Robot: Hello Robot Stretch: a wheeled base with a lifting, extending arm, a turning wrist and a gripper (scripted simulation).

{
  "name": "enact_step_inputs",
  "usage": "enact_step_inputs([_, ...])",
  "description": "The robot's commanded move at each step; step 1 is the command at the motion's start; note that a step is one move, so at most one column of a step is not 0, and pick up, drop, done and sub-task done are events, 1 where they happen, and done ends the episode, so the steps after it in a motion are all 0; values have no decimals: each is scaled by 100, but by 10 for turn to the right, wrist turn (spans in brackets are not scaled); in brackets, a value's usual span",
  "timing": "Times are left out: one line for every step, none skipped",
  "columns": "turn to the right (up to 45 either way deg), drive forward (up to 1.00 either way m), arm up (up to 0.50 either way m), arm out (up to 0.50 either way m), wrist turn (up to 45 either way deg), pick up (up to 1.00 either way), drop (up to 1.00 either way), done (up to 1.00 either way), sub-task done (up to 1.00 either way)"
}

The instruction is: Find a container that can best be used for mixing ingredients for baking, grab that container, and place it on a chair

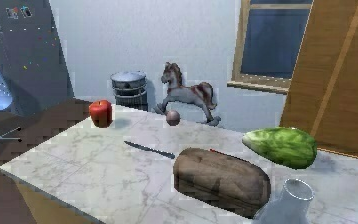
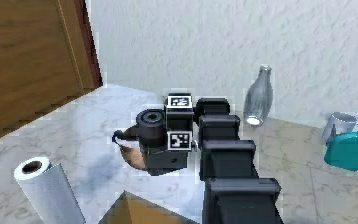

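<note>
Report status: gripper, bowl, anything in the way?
Gripper over counter, can't tell if holding anything. Brownish rounded thing at its tip, maybe the bowl. Paper roll and bottle nearby.

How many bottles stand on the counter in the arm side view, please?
2: a clear glass bottle right of the arm, a teal spray bottle at the right edge. The arm may hide more.

The white marble desk (image 1: 77, 165) bears a red apple (image 1: 101, 112), a brown bread loaf (image 1: 222, 180), a green lettuce (image 1: 280, 146), a clear glass bottle (image 2: 257, 95) and a teal spray bottle (image 2: 349, 140)
</note>
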Motion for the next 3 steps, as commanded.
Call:
enact_step_inputs([0, 0, -12, 0, 0, 0, 0, 0, 0])
enact_step_inputs([0, 0, 0, 0, 0, 100, 0, 0, 0])
enact_step_inputs([0, 0, 10, 0, 0, 0, 0, 0, 0])
